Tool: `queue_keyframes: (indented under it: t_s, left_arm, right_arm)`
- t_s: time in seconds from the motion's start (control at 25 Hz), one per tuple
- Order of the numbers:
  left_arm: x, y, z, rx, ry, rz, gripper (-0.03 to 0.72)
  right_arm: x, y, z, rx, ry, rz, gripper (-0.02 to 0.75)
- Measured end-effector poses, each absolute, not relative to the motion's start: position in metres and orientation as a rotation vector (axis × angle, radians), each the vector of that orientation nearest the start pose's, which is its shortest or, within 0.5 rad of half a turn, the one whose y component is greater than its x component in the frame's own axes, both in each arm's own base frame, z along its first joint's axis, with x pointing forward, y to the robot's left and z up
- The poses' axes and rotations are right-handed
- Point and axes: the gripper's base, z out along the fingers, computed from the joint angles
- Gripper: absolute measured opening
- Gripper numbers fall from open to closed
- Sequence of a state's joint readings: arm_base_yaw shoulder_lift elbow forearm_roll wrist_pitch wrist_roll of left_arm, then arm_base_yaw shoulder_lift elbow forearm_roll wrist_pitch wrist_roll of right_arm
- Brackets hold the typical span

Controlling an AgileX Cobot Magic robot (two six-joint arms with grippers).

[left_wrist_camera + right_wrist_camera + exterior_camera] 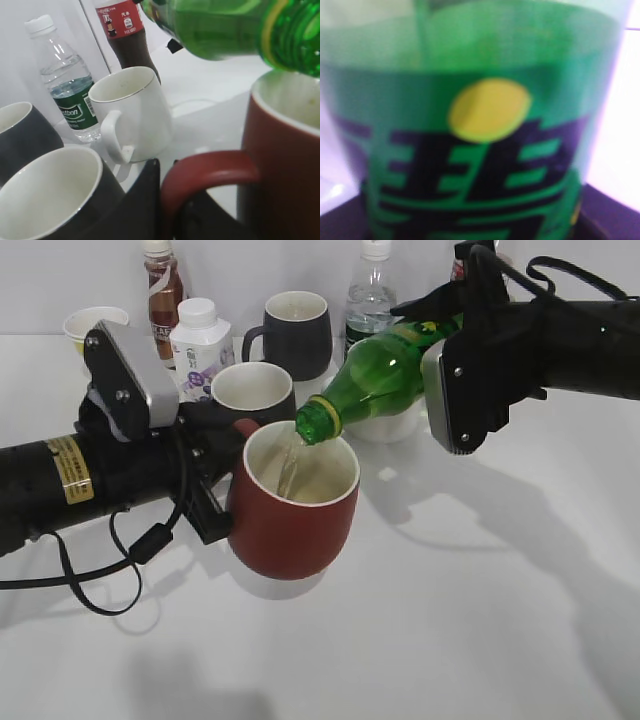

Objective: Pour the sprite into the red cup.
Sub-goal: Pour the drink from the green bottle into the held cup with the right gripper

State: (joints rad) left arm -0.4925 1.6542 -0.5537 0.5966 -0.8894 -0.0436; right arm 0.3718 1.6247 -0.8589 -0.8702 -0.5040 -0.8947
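Note:
The red cup is held up off the table by its handle in my left gripper, which is shut on it. My right gripper is shut on the sprite, a green bottle with no cap, tilted neck-down to the left. Its mouth sits just over the cup's rim and a thin clear stream runs into the cream-white inside. The bottle's label fills the right wrist view; its green neck hangs over the cup in the left wrist view.
Behind the cup stand two black mugs, a white mug, a clear water bottle, a cola bottle, a small white bottle, a brown bottle and a yellow paper cup.

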Motion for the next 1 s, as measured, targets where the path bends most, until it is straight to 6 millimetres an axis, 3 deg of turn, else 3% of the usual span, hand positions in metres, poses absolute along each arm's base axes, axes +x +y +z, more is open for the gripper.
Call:
queue_keyframes:
  t_s: [1.0]
  left_arm:
    - [0.2385,-0.1742,0.1814,1.05,1.466,-0.497,0.045]
  right_arm:
    - [0.3072,0.1557,0.235,-1.777,0.724,-0.566,0.434]
